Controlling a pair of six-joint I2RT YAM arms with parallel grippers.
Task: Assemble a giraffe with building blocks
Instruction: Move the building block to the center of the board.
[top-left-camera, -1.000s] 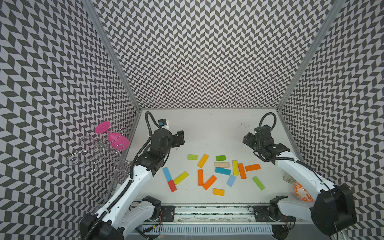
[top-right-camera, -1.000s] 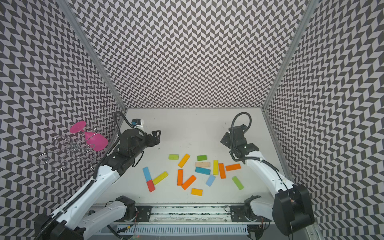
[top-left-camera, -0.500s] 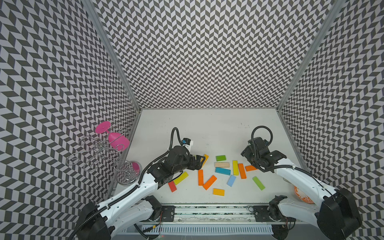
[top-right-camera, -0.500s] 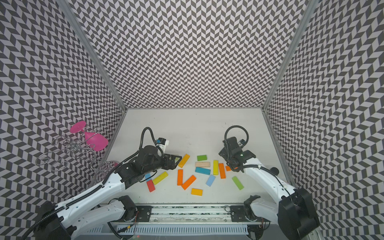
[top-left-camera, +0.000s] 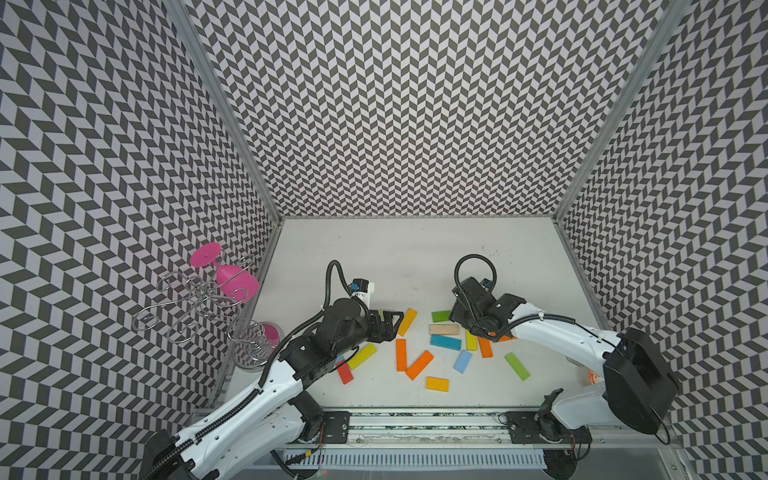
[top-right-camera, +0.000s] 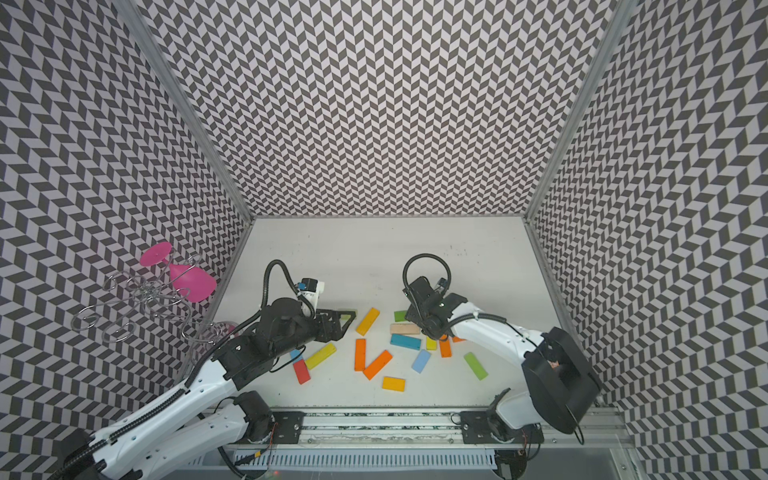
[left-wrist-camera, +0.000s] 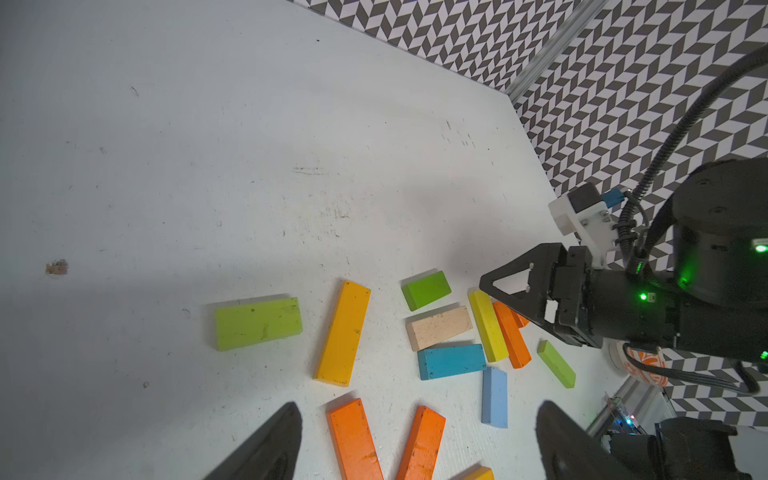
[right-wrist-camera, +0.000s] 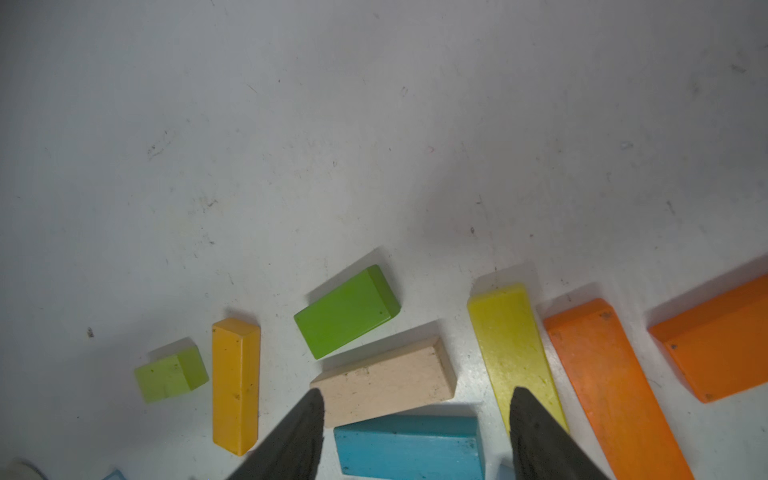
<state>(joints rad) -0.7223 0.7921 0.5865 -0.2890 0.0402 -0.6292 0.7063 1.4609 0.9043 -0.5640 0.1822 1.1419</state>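
Right jaws are spread and empty, straddling a teal block (right-wrist-camera: 409, 446) and one end of a tan block (right-wrist-camera: 384, 382); a yellow block (right-wrist-camera: 511, 353) lies just beside one jaw. Left jaws, spread wide and empty, frame an orange block (left-wrist-camera: 353, 440) in the wrist view. All lie flat, scattered lower centre on the white tabletop (top-left-camera: 415, 257). Far left, a wire rack (top-left-camera: 198, 291) holds a pink glass (top-left-camera: 237, 282).
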